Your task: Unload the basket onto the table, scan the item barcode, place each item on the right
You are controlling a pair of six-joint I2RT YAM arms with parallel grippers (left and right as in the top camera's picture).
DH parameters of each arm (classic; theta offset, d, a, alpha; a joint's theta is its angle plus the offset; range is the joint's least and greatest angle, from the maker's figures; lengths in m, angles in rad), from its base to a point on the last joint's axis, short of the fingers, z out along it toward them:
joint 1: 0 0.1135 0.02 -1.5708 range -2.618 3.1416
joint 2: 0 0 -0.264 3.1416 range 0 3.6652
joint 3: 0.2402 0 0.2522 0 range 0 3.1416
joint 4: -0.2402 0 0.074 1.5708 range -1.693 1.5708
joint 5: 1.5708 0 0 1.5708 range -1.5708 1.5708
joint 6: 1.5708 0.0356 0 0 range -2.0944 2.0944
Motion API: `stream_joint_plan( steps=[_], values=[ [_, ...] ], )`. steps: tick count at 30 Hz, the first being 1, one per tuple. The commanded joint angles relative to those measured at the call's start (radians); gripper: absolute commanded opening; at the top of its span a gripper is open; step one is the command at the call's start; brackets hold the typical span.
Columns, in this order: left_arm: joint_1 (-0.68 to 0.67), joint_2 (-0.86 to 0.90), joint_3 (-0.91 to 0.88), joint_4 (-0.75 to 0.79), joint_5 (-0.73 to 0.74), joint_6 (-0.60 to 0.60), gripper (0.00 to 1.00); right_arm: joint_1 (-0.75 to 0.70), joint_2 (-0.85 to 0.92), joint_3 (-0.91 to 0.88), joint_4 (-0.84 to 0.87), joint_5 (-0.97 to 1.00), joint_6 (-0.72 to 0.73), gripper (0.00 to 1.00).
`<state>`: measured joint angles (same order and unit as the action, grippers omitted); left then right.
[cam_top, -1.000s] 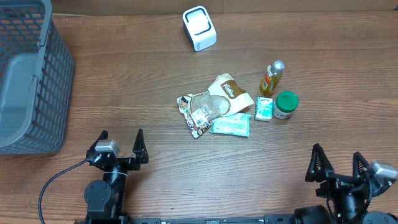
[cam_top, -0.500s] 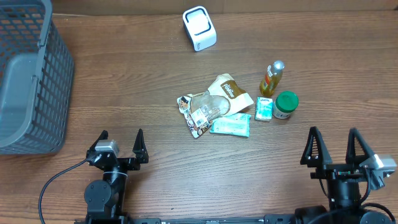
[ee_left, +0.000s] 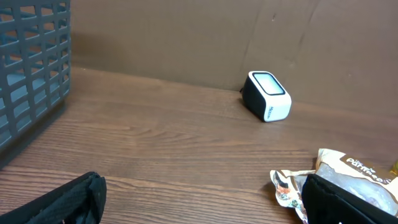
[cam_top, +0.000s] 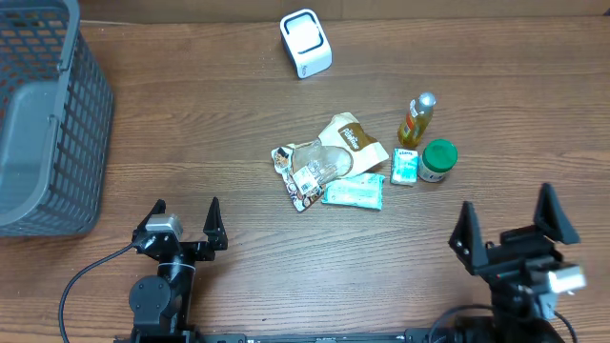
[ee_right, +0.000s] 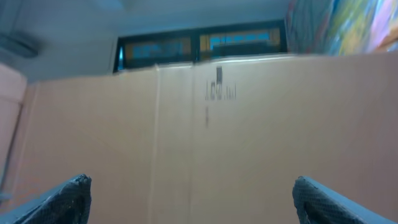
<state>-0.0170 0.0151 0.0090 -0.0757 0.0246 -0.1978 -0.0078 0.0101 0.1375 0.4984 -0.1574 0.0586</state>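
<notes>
A white barcode scanner [cam_top: 306, 42] stands at the back of the table and shows in the left wrist view as the scanner [ee_left: 266, 97]. The items lie in a cluster mid-table: two crinkled snack bags [cam_top: 324, 160], a teal packet [cam_top: 354, 192], a small teal box [cam_top: 405, 166], a green-lidded jar [cam_top: 438, 160] and an amber bottle [cam_top: 416, 119]. My left gripper [cam_top: 185, 224] is open near the front left, and the left gripper [ee_left: 202, 199] holds nothing. My right gripper [cam_top: 507, 219] is open at the front right, well short of the items. The right gripper [ee_right: 193, 193] points up at a plain wall.
A grey mesh basket [cam_top: 43, 114] fills the far left, and the basket [ee_left: 31, 68] shows at the left of the left wrist view. The edge of a snack bag [ee_left: 292, 183] lies ahead of my left gripper, to the right. Brown wood table [cam_top: 191, 124] runs between basket and items.
My right gripper has shifted left and tilted upward, its fingers looming larger in the overhead view. The left gripper and all the items have stayed put.
</notes>
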Motion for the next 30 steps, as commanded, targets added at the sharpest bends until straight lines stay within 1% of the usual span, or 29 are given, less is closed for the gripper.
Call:
stream_joint_plan(
  steps=[1, 3, 9, 13, 19, 22, 30],
  values=[
    [0.005, -0.011, -0.004, -0.002, -0.006, 0.026, 1.00, -0.016, -0.006, -0.086, 0.024, -0.024, -0.015, 1.00],
    [0.005, -0.011, -0.004, -0.002, -0.006, 0.026, 1.00, -0.016, -0.006, -0.126, 0.024, -0.024, -0.015, 1.00],
    [0.005, -0.011, -0.004, -0.002, -0.006, 0.026, 1.00, -0.016, -0.007, -0.130, -0.163, -0.024, -0.016, 1.00],
    [0.005, -0.011, -0.004, -0.002, -0.006, 0.026, 1.00, -0.016, -0.007, -0.130, -0.339, -0.020, -0.020, 1.00],
    [0.005, -0.011, -0.004, -0.002, -0.006, 0.026, 1.00, -0.016, -0.007, -0.130, -0.570, -0.015, -0.083, 1.00],
    [0.005, -0.011, -0.004, -0.002, -0.006, 0.026, 1.00, -0.016, -0.007, -0.130, -0.568, -0.015, -0.121, 1.00],
    [0.005, -0.011, -0.004, -0.002, -0.006, 0.026, 1.00, -0.016, -0.007, -0.130, -0.565, -0.013, -0.119, 1.00]
  ],
)
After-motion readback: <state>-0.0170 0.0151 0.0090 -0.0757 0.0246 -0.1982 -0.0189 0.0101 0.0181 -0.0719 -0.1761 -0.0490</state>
